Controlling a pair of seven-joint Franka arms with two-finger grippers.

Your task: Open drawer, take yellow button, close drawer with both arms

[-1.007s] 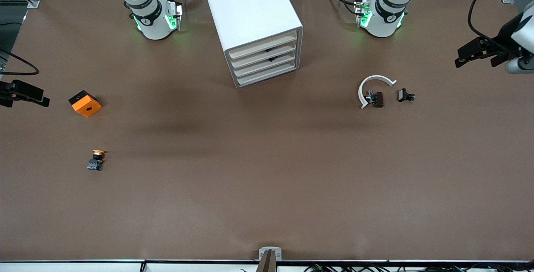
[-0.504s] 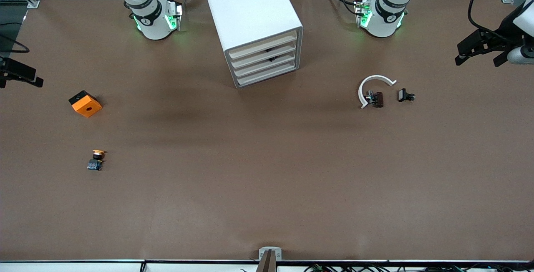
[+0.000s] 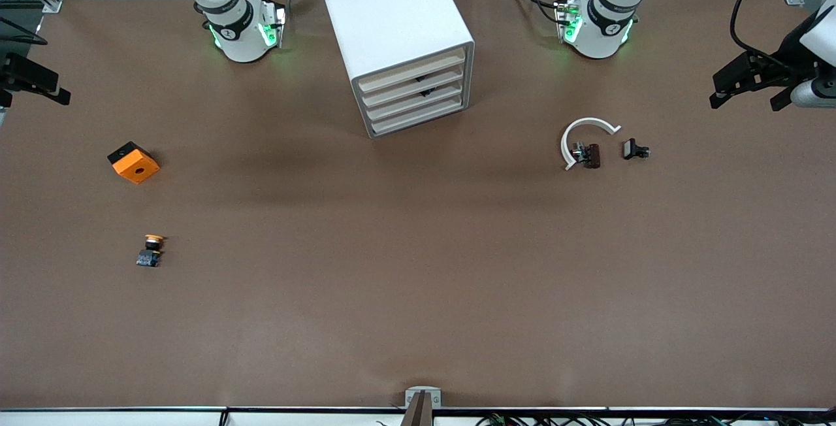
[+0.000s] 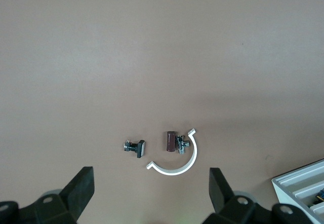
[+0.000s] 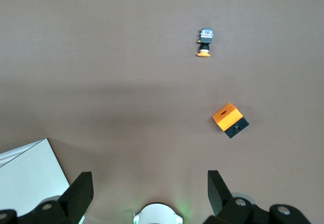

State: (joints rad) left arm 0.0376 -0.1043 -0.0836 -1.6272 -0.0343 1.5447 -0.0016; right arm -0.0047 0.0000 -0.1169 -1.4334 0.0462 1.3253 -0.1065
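The white cabinet (image 3: 398, 34) stands between the two arm bases, and all of its cream drawer fronts (image 3: 413, 90) are pushed in. The button (image 3: 151, 249), with an orange-yellow cap and a dark body, lies on the table toward the right arm's end; it also shows in the right wrist view (image 5: 205, 42). My right gripper (image 3: 32, 94) hangs open and empty over the table edge at that end (image 5: 149, 181). My left gripper (image 3: 744, 100) hangs open and empty over the left arm's end (image 4: 152, 176), above bare mat beside the white arc.
An orange cube (image 3: 133, 162) with a hole sits farther from the front camera than the button. A white arc (image 3: 584, 133) and two small dark parts (image 3: 590, 155) (image 3: 635, 149) lie toward the left arm's end.
My right gripper has drifted along the table's end toward the robots' side. The left gripper has shifted only slightly. Nothing on the table has moved.
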